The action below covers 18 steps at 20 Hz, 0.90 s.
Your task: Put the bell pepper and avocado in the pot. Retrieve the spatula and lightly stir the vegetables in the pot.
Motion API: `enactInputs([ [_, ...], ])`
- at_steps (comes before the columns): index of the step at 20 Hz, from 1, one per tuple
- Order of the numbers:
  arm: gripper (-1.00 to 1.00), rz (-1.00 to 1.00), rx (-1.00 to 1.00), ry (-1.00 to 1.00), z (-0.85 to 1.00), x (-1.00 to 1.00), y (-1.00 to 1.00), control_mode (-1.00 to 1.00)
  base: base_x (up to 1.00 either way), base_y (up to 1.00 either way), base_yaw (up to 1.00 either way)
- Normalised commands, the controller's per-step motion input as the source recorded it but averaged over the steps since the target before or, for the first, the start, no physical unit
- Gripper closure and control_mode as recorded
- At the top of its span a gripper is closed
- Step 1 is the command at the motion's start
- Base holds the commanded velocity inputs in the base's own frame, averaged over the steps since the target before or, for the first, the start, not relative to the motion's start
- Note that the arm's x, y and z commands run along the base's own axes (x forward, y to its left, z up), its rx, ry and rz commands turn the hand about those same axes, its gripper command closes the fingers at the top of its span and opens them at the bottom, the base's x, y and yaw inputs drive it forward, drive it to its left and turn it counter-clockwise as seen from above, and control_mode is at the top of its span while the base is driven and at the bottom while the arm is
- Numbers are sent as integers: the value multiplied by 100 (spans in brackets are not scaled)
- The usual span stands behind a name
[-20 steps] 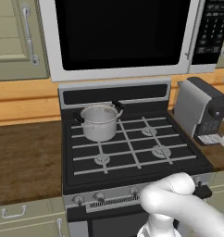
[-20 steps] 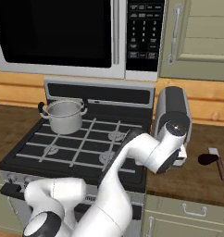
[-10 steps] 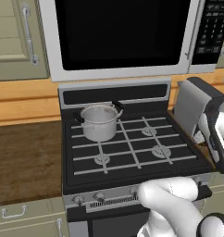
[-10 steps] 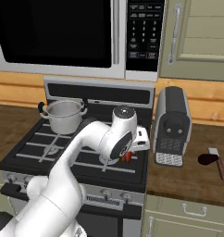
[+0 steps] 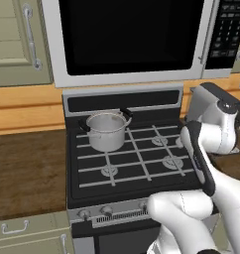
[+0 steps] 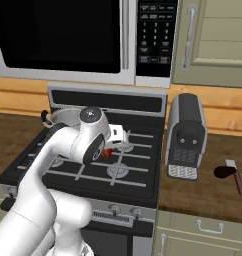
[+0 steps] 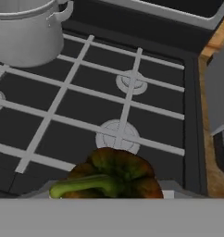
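My gripper (image 6: pixel 113 148) hangs over the middle of the stove, shut on the bell pepper (image 7: pixel 111 178), a red-orange pepper with a green stem. A red bit of that bell pepper (image 6: pixel 107 153) shows under the hand. The steel pot (image 5: pixel 107 130) stands on the back left burner, up and to the left of the pepper in the hand view, pot (image 7: pixel 23 30); my arm partly hides the pot (image 6: pixel 62 115). On the right counter lie the dark avocado (image 6: pixel 222 172) and, right beside it, the spatula (image 6: pixel 236 173).
A coffee machine (image 6: pixel 187 135) stands on the counter right of the stove (image 5: pixel 132 166); a microwave (image 5: pixel 127 39) hangs above. Wooden counter (image 5: pixel 28 173) lies left of the stove. My own arm (image 5: pixel 199 158) crosses the stove's right side.
My arm has swung left from beside the coffee machine to over the stove, carrying the bell pepper toward the pot's side. Pot, avocado and spatula have stayed put.
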Motion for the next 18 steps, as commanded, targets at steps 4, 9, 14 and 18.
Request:
enactInputs([
  [4, 100, 0, 0, -17, 47, 35, 100, -100, 0, 0, 0],
  [9, 100, 0, 4, -12, 22, 45, 100, -100, 0, 0, 0],
  [14, 100, 0, 12, -1, 0, 69, 89, -100, 0, 0, 0],
  [18, 100, 0, 14, -2, 10, 61, 68, -100, 0, 0, 0],
])
